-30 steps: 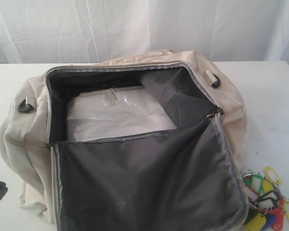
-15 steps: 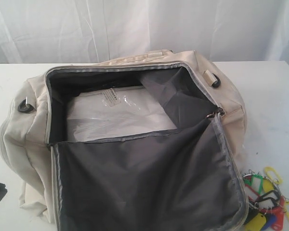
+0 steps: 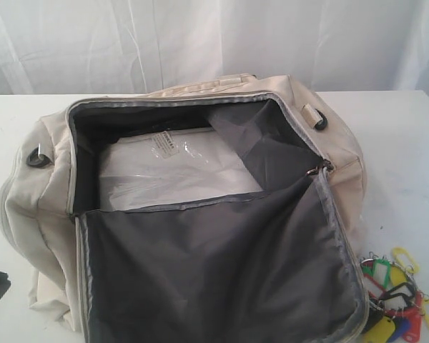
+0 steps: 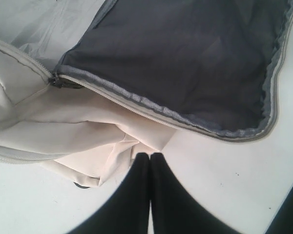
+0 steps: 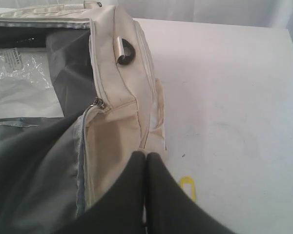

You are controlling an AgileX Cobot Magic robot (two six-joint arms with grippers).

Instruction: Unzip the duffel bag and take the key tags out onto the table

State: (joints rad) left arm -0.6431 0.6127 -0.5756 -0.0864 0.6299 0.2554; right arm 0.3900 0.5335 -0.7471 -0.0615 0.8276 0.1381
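Bag point(image 3: 214, 271) cream (unzipped, gaping), key tags point(image 3: 395, 300) beside

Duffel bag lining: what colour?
Dark grey; the duffel bag lining shows best in the exterior view.

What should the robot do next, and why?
Probably just pull the left claw and right claw away and rest. The duffel bag is unzipped with its flap folded open, the key tags lie on the table beside it, and both claws are shut on nothing.
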